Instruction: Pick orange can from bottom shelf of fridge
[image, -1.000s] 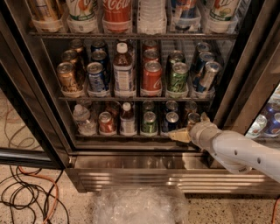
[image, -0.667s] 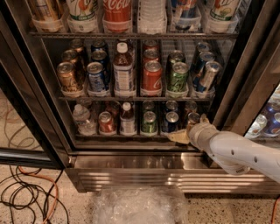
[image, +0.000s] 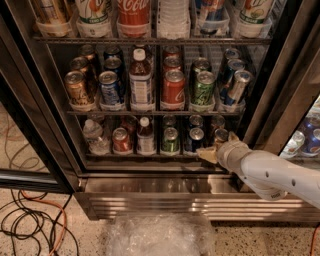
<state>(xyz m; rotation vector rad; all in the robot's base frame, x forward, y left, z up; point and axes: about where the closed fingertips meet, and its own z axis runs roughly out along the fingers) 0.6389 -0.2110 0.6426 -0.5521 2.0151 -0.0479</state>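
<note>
Tan pincer (image: 207, 155), unmoved, just beside the small copper-orange soda can (image: 220, 136); it is open; grasp pending.

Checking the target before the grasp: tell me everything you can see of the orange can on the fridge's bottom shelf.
The orange can stands upright at the right end of the bottom shelf, in the front row, beside a dark can. Its silver top shows, with a strip of shiny copper-orange metal body below. The gripper, reaching in from the right, covers its lower part; whether they touch cannot be told.
</note>
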